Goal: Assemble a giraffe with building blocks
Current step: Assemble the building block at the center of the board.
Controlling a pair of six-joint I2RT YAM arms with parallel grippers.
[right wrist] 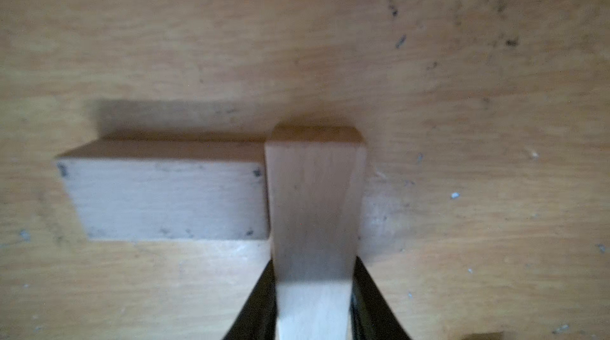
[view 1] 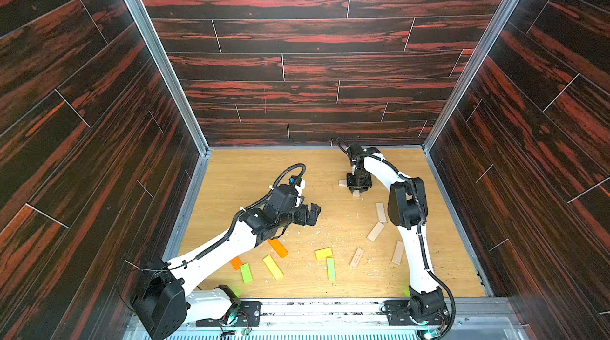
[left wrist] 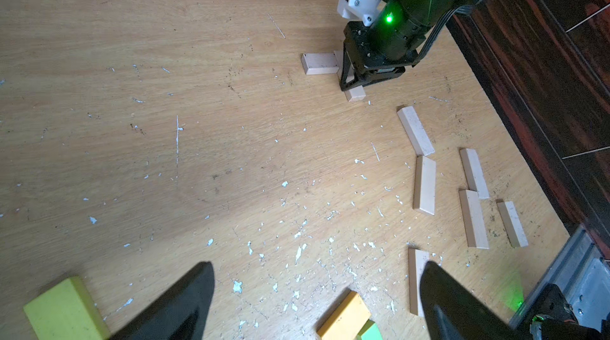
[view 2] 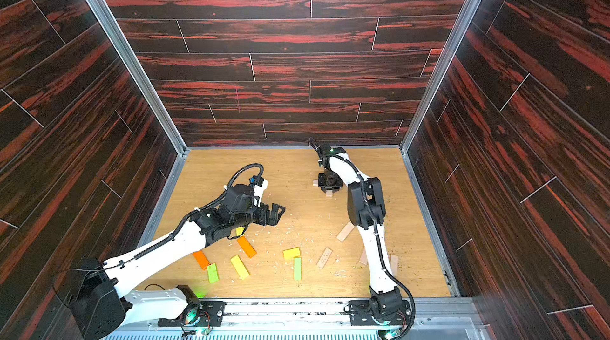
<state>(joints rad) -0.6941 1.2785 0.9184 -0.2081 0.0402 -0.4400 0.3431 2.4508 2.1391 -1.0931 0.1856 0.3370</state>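
My right gripper (view 1: 358,189) (right wrist: 314,265) is down at the table's far middle, shut on a pale wooden building block (right wrist: 315,209) that lies flat on the table. The end of a second pale block (right wrist: 168,199) (view 1: 342,183) butts against its side at a right angle. My left gripper (view 1: 312,214) (left wrist: 317,269) hovers open over bare table left of centre, nothing between its fingers. Loose pale blocks (view 1: 380,212) (view 1: 375,231) lie at the right. Orange (view 1: 278,248), yellow (view 1: 273,267) and green (view 1: 330,268) blocks lie near the front.
Dark wood-pattern walls (view 1: 297,67) close in three sides. A metal rail (view 1: 330,308) with both arm bases runs along the front. Small white flecks (left wrist: 298,251) litter the tabletop. The right arm's elbow (view 1: 407,204) stands over the pale blocks at the right.
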